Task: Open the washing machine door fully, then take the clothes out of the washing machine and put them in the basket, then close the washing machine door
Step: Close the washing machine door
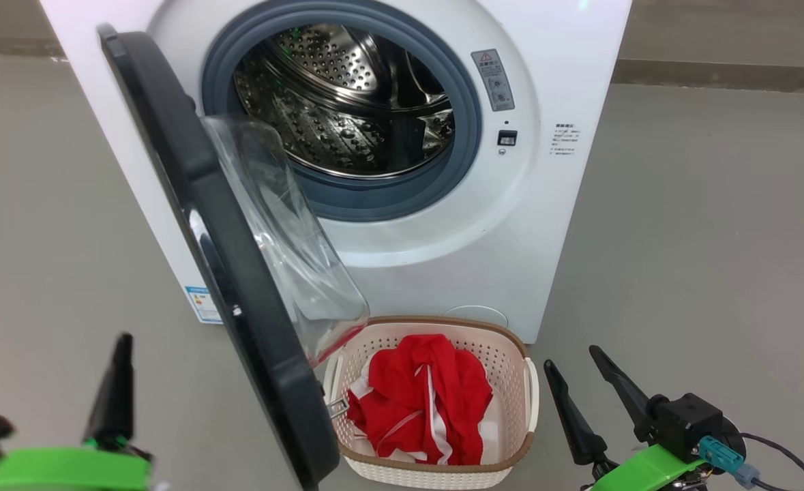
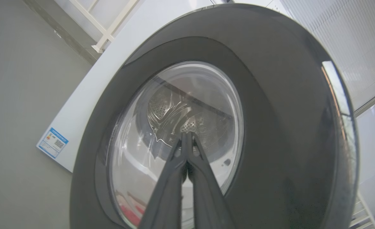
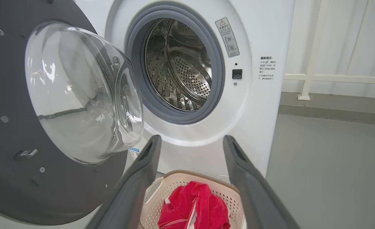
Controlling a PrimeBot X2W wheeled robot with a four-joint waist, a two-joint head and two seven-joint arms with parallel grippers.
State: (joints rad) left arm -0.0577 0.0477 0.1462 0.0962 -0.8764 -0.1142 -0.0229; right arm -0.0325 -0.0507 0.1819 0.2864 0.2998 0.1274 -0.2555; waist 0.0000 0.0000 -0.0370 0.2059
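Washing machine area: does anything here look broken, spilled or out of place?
Nothing stands out. The round black-rimmed glass door hangs open, the steel perforated drum looks empty, and the bright red clothes lie inside the cream perforated plastic basket, none spilled.

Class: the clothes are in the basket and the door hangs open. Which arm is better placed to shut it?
Left. The left fingers, shut, face the door's outer side, ready to push; the right fingers stand open beside the basket, on the inner side.

The washing machine door (image 1: 238,300) stands open beside the basket (image 1: 504,358) holding the clothes (image 1: 429,402).
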